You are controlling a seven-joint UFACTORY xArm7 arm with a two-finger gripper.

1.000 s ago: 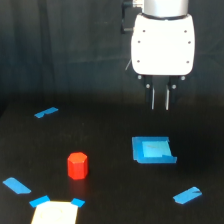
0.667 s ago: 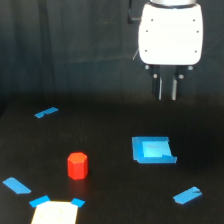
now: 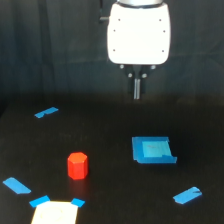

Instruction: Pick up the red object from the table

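Moved: arm has slid toward exterior view's left, pincer (image 3: 136,89) now clenched, nothing in it | red object (image 3: 77,165) upright on the surface (image 3: 110,200), well apart from it, well left of the blue square (image 3: 152,150) | progress: barely started, approach, descent, grasp all left

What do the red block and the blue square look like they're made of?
The red object looks like solid plastic or painted wood: uniform bright colour, crisp hexagonal faces, slight sheen; which one can't be told. The blue square looks like strips of adhesive tape, judging by its flat border and paler middle.
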